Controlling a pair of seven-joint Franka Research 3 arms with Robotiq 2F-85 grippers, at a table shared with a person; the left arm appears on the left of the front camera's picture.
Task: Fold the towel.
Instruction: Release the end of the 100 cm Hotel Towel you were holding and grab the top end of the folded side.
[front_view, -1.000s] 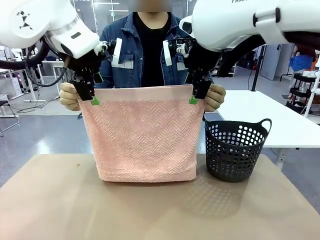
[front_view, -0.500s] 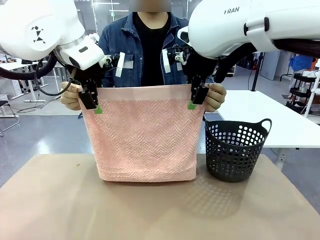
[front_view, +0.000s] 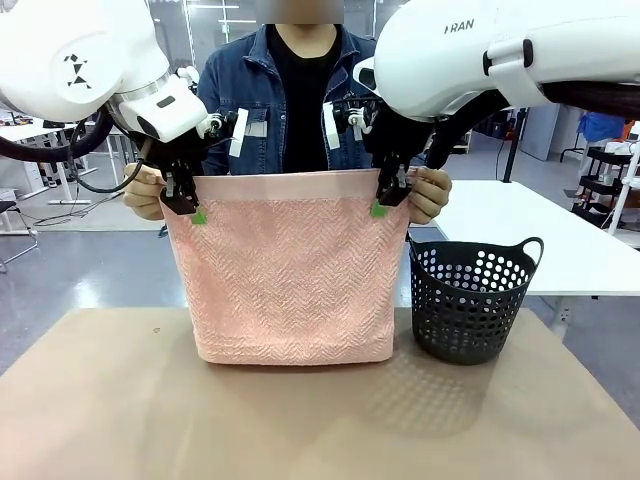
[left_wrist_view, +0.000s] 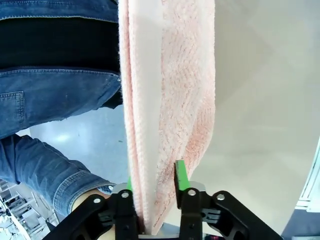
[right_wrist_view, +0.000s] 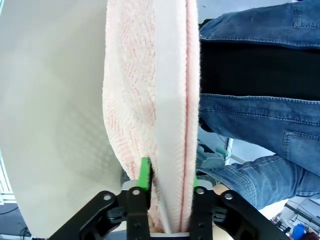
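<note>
The table (front_view: 120, 410) is filling the lower frame, its near edge cut off. The towel (front_view: 290, 270) is hanging doubled at center, its bottom fold touching the tabletop. The left gripper (front_view: 188, 203) and right gripper (front_view: 383, 198) are pinching its upper corners. The person's hands (front_view: 143, 193) are partly hiding behind them.

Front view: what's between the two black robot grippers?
The pale salmon-pink terry towel, its smooth top band spanning from the left gripper to the right gripper, both shut on it, in the front view.
</note>
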